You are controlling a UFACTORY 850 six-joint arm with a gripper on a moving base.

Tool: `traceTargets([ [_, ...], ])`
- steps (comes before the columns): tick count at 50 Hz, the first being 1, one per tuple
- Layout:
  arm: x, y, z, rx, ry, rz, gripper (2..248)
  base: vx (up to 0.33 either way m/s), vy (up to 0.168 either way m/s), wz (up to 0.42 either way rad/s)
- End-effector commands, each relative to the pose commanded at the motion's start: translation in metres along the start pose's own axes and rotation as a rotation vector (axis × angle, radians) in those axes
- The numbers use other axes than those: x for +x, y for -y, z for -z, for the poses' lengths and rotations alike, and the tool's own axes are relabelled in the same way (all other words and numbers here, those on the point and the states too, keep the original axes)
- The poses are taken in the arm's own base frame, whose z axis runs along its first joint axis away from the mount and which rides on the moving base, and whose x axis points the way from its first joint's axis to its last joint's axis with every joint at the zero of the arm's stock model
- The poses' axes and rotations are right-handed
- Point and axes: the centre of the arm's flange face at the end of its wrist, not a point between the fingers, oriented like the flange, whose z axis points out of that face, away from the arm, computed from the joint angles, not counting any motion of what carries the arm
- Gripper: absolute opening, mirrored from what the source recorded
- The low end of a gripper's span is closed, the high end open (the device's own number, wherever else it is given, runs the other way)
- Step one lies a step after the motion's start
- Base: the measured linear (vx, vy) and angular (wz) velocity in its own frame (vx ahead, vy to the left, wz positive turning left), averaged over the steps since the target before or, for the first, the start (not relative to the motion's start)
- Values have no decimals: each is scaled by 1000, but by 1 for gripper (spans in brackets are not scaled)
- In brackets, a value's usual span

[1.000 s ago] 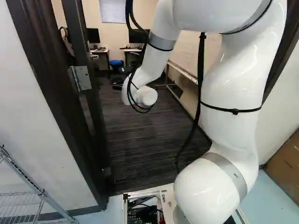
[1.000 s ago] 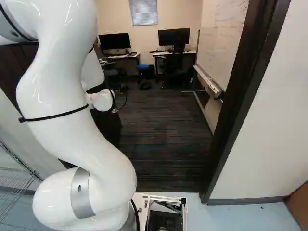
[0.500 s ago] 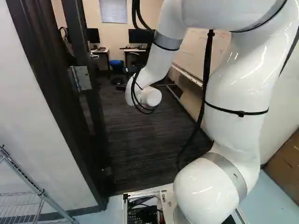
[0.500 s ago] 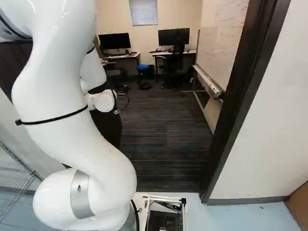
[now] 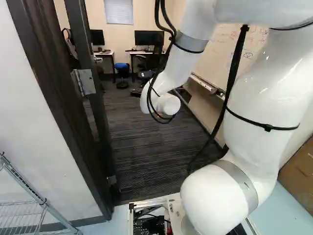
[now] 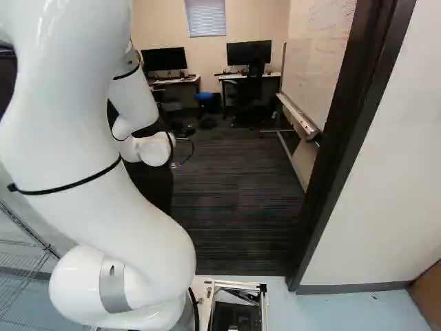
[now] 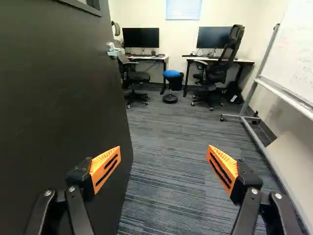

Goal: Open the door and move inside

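The flat black door (image 7: 58,103) stands swung inward at 10 o'clock from the black, orange-padded pincer (image 7: 164,149), which gapes empty. Probably heavy, rigid; best pushed near its silver metal handle (image 7: 114,51).

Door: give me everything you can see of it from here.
The door stands open into the room, upright, beside the doorway's dark frame. Its broad face is flat, near black and matt; whether it is wood or metal I cannot tell. A silvery handle sits near its far edge, part of a framed opening shows higher up, and a metal hinge joins it to the frame. One finger of my open gripper overlaps its face in the wrist view; contact is unclear.
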Motion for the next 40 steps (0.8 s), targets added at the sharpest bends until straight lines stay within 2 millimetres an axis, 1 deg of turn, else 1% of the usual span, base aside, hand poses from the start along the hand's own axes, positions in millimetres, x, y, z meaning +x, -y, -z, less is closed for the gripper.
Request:
traceTargets([
  [21,-22,-37,61,-99,44,-25,247,0,0,0],
  [40,-44,-56,106,-171,76,-45,247,0,0,0],
])
